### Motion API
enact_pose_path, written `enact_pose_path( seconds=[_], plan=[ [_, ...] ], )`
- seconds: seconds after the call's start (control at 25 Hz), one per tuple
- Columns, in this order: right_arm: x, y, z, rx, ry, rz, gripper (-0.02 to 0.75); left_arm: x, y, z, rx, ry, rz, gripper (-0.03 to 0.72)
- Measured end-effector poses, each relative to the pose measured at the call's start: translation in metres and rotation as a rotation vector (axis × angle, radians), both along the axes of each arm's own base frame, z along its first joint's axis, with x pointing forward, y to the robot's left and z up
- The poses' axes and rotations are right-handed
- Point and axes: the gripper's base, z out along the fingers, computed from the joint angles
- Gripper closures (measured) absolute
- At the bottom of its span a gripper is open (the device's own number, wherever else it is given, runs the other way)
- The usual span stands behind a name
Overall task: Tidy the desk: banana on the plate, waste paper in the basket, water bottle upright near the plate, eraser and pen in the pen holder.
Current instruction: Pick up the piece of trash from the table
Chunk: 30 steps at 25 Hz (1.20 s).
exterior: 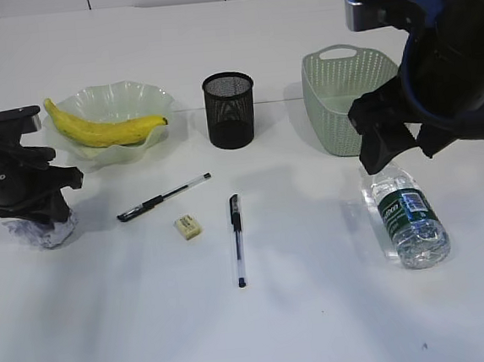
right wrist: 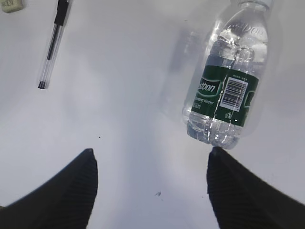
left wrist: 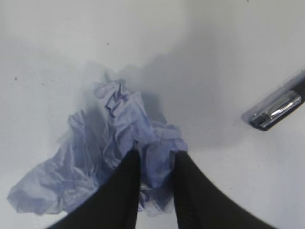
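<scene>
Left pincer [left wrist: 155, 183] is closing on the waste paper [left wrist: 119, 152] at the bench's [exterior: 321, 309] left, ready for the far-right basket [exterior: 341, 96]. Right pincer [right wrist: 152, 183] hangs open near the lying water bottle [right wrist: 226, 90].

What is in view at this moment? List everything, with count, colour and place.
desk: one, white, under everything.
banana: one, yellow, on the plate.
plate: one, pale green, back left.
pen holder: one, black mesh, back centre.
basket: one, sage green, back right.
pens: two, black and clear, lying centre.
eraser: one, cream, between the pens.
bottle: one, clear with green label, lying on its side, right.
paper: one crumpled ball, white-lilac, left.
left gripper: black, closing on the paper.
right gripper: black, open above the bottle.
</scene>
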Motion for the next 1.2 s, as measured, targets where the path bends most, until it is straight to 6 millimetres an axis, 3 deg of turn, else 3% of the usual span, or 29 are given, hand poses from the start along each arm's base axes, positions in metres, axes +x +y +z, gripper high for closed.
enact_pose_path(
  seconds=[0.36, 0.8, 1.2],
  plan=[
    [-0.001, 0.000, 0.000, -0.002, 0.006, 0.000, 0.206, -0.003, 0.000, 0.000, -0.001, 0.031, -0.005, 0.661],
    [-0.007, -0.001, -0.002, -0.014, 0.081, -0.004, 0.207, -0.011, 0.000, 0.041, -0.014, -0.040, -0.012, 0.668],
    [-0.013, 0.013, -0.002, 0.052, 0.110, 0.016, 0.207, -0.025, 0.000, 0.067, -0.032, -0.035, -0.022, 0.668]
  ],
)
